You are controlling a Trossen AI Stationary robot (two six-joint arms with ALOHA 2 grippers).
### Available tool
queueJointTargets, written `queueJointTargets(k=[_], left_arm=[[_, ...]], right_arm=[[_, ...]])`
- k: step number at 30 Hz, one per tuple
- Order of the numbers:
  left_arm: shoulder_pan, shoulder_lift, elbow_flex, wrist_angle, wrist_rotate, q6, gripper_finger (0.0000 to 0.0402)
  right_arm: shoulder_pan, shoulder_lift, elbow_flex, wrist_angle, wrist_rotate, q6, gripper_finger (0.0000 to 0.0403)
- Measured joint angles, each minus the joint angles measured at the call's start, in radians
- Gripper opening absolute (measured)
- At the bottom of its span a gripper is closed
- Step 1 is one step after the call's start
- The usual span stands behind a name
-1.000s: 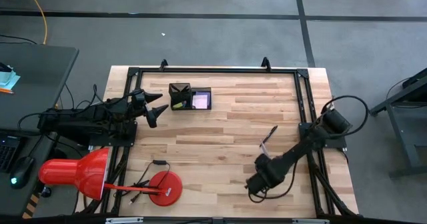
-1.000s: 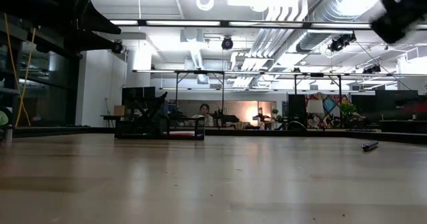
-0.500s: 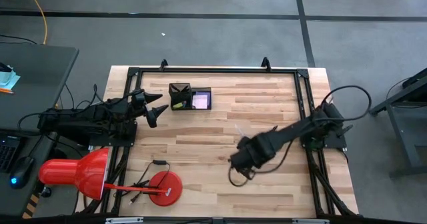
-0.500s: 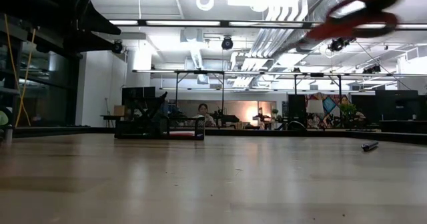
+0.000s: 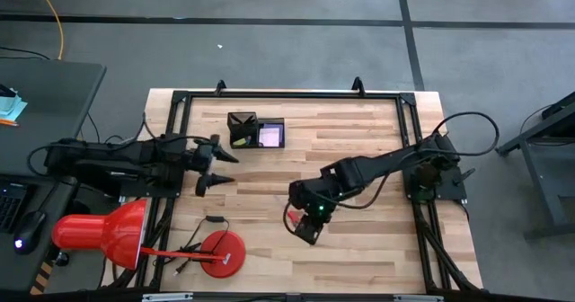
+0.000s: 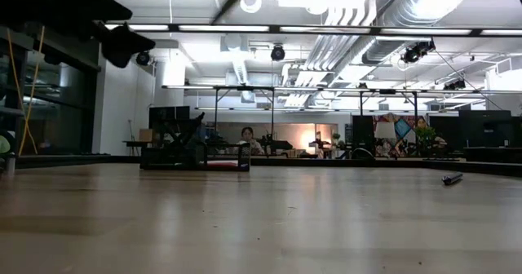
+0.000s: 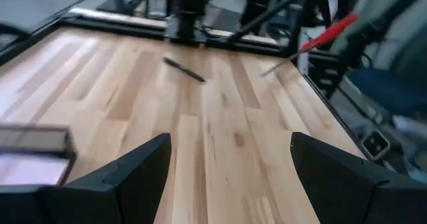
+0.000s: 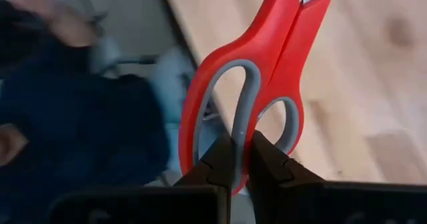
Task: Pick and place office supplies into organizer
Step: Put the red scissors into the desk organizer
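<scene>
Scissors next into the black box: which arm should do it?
Right. Its tool already grips the scissors above the table. The left tool is open and empty, though nearer the organizer.

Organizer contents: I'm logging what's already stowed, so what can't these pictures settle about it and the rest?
- Organizer, high view: one compartment shows a pale pad; the darker one's contents are too small to tell.
- Organizer, low view: far off and dark, nothing readable inside.
- Scissors, right wrist view: blades cut off by the edge; right gripper clamps a handle loop.
- Pen, left wrist view: blurred.
</scene>
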Motion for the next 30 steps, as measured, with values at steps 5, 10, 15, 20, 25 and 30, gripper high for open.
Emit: queueJointTargets(k=[5, 10, 15, 20, 25, 30], left_arm=[[0.000, 0.153, 0.000, 0.121, 0.057, 0.102, 0.0294], [0.000, 0.290, 0.000, 0.218, 0.065, 0.200, 0.0294], [-0.030, 0.393, 0.000, 0.379, 0.064, 0.324, 0.0294], [-0.111, 0.471, 0.000, 0.534, 0.059, 0.367, 0.0294], [-0.189, 0.528, 0.000, 0.561, -0.023, 0.368, 0.0294], [-0.251, 0.582, 0.000, 0.606, -0.116, 0.369, 0.0294]], right_arm=[[-0.009, 0.000, 0.000, 0.097, -0.069, -0.003, 0.0011], [-0.009, 0.000, -0.032, 0.099, -0.097, 0.059, 0.0010], [-0.009, 0.000, -0.118, 0.167, -0.148, 0.115, 0.0011], [-0.028, 0.000, -0.187, 0.248, -0.199, 0.141, 0.0011], [-0.045, 0.000, -0.192, 0.285, -0.205, 0.135, 0.0011], [-0.062, 0.000, -0.192, 0.382, -0.230, 0.144, 0.0011]])
